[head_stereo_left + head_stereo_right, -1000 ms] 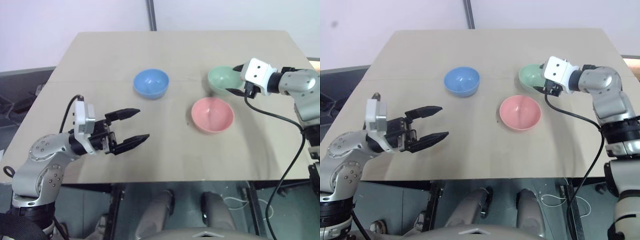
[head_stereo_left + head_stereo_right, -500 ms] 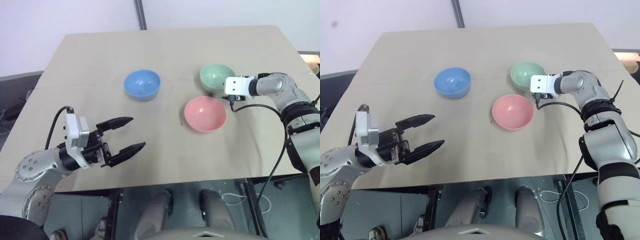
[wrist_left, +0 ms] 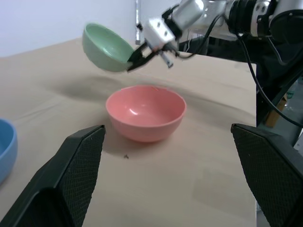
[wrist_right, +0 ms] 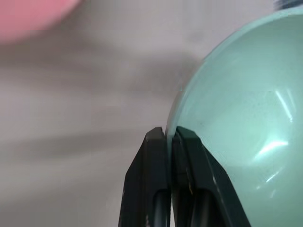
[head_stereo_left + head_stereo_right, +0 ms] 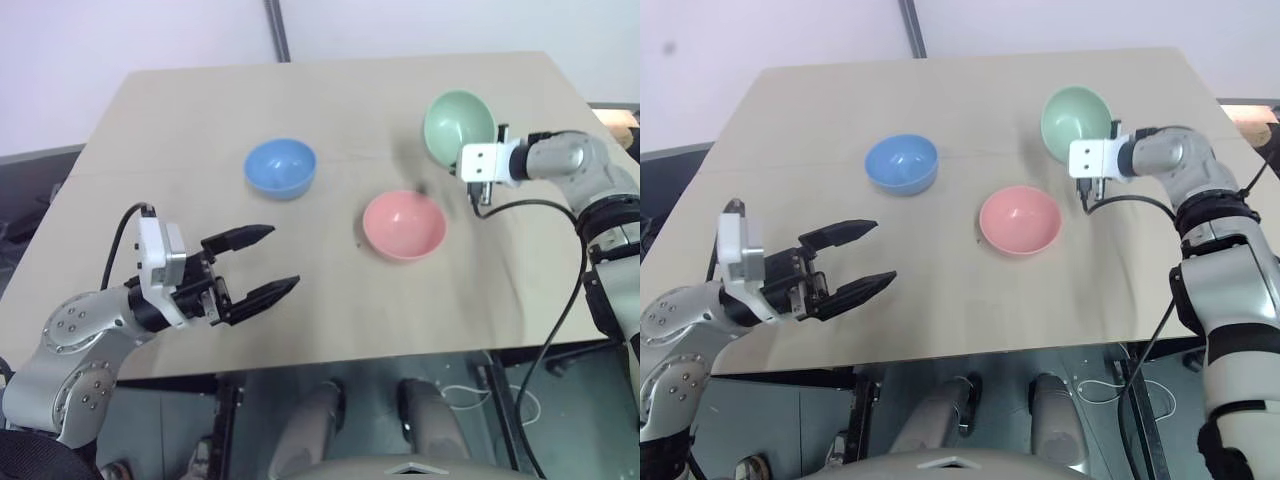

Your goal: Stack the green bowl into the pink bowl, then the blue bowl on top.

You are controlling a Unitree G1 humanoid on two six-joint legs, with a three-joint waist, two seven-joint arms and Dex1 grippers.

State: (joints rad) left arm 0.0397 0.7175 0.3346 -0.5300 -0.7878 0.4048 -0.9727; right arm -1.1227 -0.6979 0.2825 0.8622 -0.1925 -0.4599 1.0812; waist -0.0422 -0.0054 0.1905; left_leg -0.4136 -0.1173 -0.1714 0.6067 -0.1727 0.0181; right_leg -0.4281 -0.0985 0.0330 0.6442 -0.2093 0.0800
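Observation:
The green bowl (image 5: pixel 458 122) hangs tilted above the table, and my right gripper (image 4: pixel 169 135) is shut on its rim. It is up and to the right of the pink bowl (image 5: pixel 404 225), which sits upright mid-table. The blue bowl (image 5: pixel 280 167) rests to the left of both. Over the table's near left part my left gripper (image 5: pixel 267 262) stands open with nothing between its fingers, pointing toward the pink bowl (image 3: pixel 145 111). The lifted green bowl (image 3: pixel 106 48) and the right gripper (image 3: pixel 137 56) pinching it also show in the left wrist view.
The tan table (image 5: pixel 330 95) has bare surface around the bowls and at the back. A black cable (image 5: pixel 560 300) hangs from my right arm past the table's near edge. A dark pole (image 5: pixel 277 30) stands behind the table.
My right gripper has closed on the green bowl's rim and lifted it off the table, tilting it. The left gripper has stayed in place and open. The camera has shifted.

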